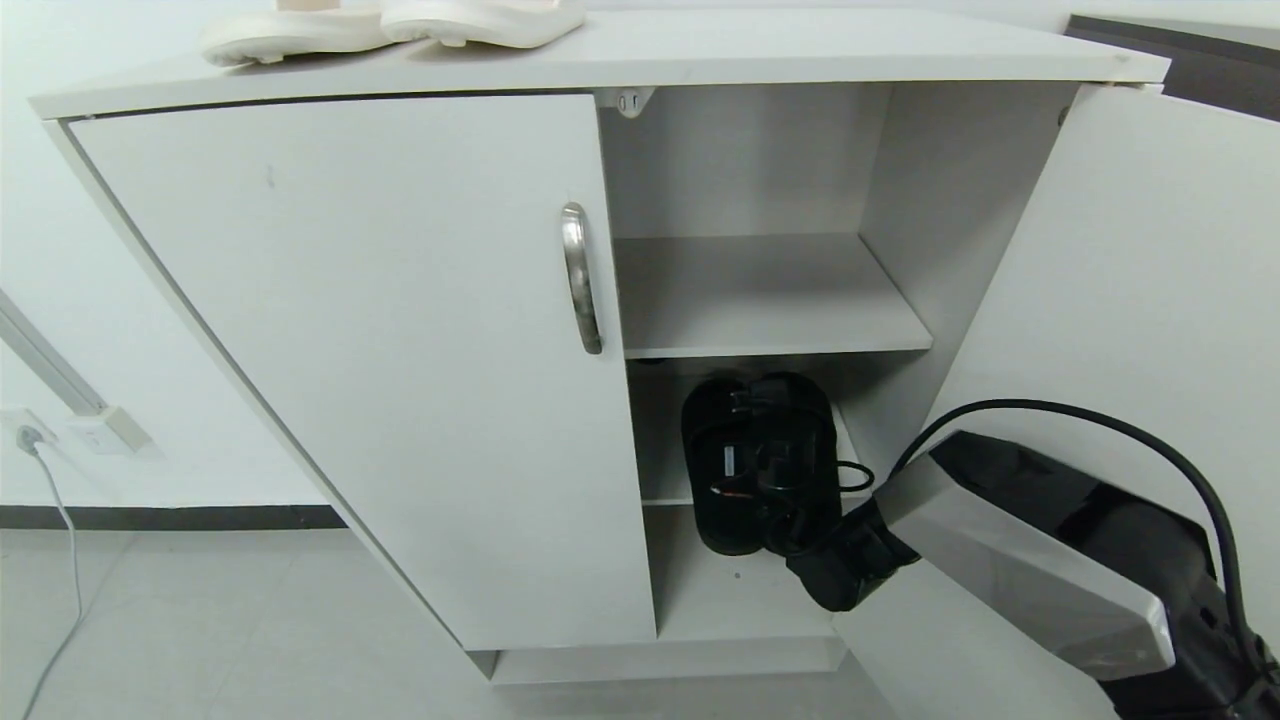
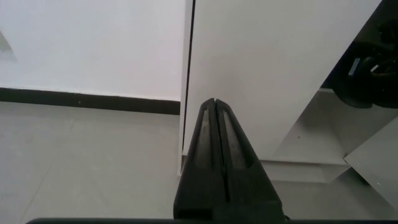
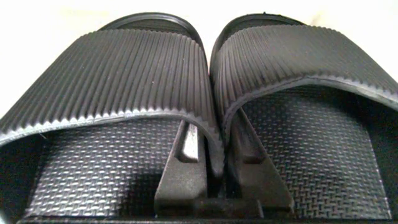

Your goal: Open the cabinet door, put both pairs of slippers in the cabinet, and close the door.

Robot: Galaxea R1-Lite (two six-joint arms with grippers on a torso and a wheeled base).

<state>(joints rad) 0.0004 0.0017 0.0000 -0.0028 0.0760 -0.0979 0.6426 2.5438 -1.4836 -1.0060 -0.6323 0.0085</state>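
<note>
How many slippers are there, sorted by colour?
Black ribbed rubber slippers, inside the white wooden cabinet: 2
Cream smooth slippers, on top of it: 2
Total: 4

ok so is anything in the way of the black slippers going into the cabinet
Nothing visible. The right door is swung open, and the black slippers, clamped in the right gripper, are already at the opening below the upper shelf. What shows of the cabinet floor beneath them looks bare.
</note>
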